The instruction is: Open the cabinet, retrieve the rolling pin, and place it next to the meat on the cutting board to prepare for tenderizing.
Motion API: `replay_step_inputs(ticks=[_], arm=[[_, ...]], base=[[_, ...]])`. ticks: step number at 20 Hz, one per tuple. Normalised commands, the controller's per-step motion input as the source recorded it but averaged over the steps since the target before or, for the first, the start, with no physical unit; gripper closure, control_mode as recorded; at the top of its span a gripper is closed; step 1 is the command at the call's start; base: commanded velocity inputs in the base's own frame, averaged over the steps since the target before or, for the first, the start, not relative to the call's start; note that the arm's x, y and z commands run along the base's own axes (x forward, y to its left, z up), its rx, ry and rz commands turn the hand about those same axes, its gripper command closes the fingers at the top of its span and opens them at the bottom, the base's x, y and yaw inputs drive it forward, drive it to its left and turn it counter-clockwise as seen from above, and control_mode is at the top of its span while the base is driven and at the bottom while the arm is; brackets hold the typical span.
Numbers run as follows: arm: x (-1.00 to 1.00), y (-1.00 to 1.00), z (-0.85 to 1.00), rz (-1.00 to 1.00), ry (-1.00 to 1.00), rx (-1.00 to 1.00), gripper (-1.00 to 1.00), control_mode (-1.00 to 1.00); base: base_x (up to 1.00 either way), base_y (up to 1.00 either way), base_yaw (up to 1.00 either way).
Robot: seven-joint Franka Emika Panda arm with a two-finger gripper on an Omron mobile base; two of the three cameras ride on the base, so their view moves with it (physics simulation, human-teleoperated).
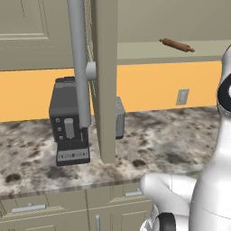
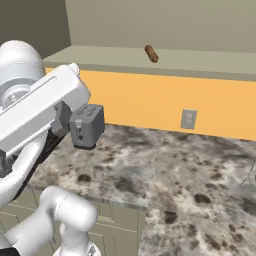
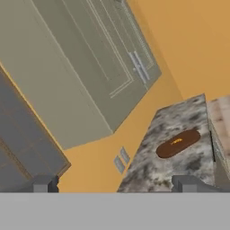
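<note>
The glossy white, rounded arm (image 1: 212, 180) is built of smooth, swollen tubular segments with a plastic sheen. At its lower end a dark, nearly black ring joint (image 1: 166, 222) separates two white shells. From the other side, one long white link (image 2: 37, 107) looks flatter and boxier, with rounded corners and a shallow recessed panel, ending in a pale grey disc-shaped cap (image 2: 15, 92). The two small dark grey, square-ended finger tips (image 3: 45, 184) are blocky and matte.

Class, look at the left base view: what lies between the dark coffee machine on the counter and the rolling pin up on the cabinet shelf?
The open cabinet door, seen edge-on, with its long grey bar handle, stands between the coffee machine and the rolling pin.
</note>
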Motion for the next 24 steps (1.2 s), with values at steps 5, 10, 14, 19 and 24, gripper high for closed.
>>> replay_step_inputs(ticks=[5, 10, 14, 19, 24], arm=[[-0.30, 0.49, 0.00, 0.04, -0.14, -0.02, -1.00, -1.00], [0.19, 0.13, 0.01, 0.24, -0.11, 0.02, -1.00, -1.00], [0.51, 0.00, 0.00, 0.36, -0.04, 0.01, -1.00, -1.00], [0.34, 0.00, 0.00, 0.38, -0.01, 0.00, -1.00, -1.00], [-0.03, -0.05, 0.02, 0.29, -0.02, -0.04, -1.00, -1.00]], base=[[0.00, 0.00, 0.00], [0.00, 0.00, 0.00], [0.00, 0.00, 0.00], [0.00, 0.00, 0.00], [0.00, 0.00, 0.00]])
